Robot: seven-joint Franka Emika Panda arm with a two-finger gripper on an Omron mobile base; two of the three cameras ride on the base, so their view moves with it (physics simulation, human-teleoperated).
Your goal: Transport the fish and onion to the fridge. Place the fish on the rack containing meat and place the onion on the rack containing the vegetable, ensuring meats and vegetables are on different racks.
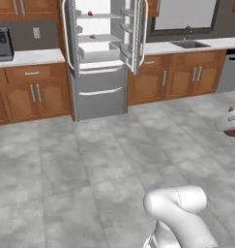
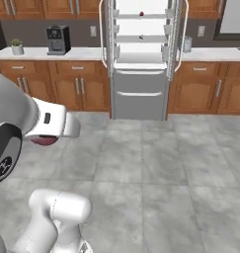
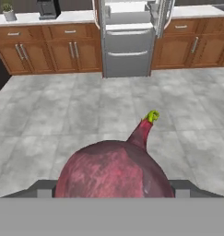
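Onion (image 3: 114,173), reddish-purple with a green-tipped sprout, was held between the widely spread fingers of the pincer (image 3: 114,191), seen close up in the hand view with grey floor tiles (image 3: 62,115) stretching beyond it. From the right base view, a dark red curve of the onion (image 2: 44,141) was glimpsed beneath the white hand, well short of the far wall. The fridge (image 2: 140,59) was seen standing at the far side of the kitchen with both doors swung open, its white shelves exposed between wooden cabinets (image 2: 62,89). A small red item (image 2: 141,14) was visible on an upper shelf and a small dark item (image 2: 140,37) on the shelf below; which was meat and which vegetable could not be told at that range. The fish could not be made out. The task was judged to be partway through: the onion had been picked up but not yet delivered, a wide stretch of floor remained to be crossed, and the matching rack was yet to be reached.
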